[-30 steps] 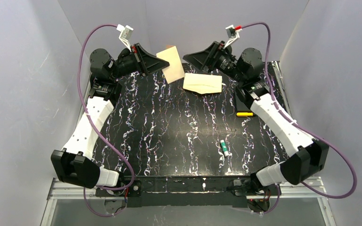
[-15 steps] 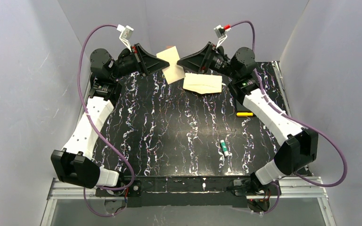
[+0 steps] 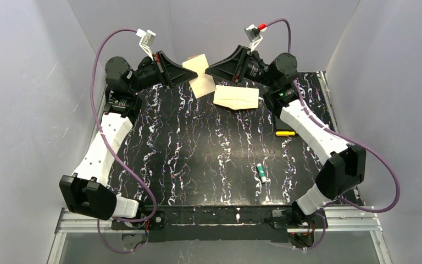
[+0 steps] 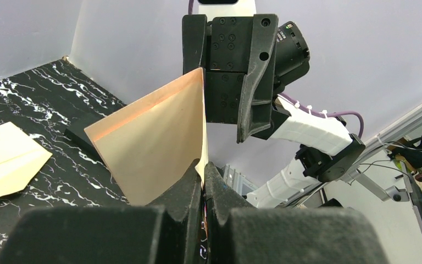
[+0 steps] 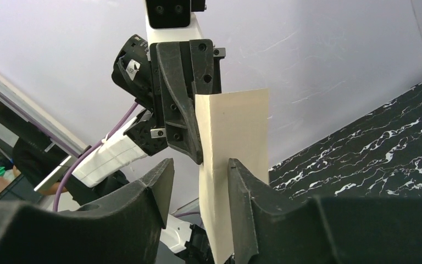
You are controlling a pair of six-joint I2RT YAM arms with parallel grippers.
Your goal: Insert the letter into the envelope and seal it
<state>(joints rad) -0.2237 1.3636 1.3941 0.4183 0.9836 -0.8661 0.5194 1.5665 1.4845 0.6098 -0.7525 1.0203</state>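
Outside the envelope (image 3: 236, 97), left pincer (image 4: 203, 171) pinches letter (image 4: 154, 143).

Soft, even light off the pale walls (image 3: 27, 82) leaves faint shadows, my right fingers (image 5: 137, 214) loom dark and blurred up close, and the letter (image 4: 154, 143) glows warmly.

A black table (image 3: 198, 154) veined with white marbling fills the floor of the space. Plain pale grey-lilac walls (image 3: 27, 82) close it in on three sides under soft, even light. A silver metal rail (image 3: 60, 228) runs along its near edge.
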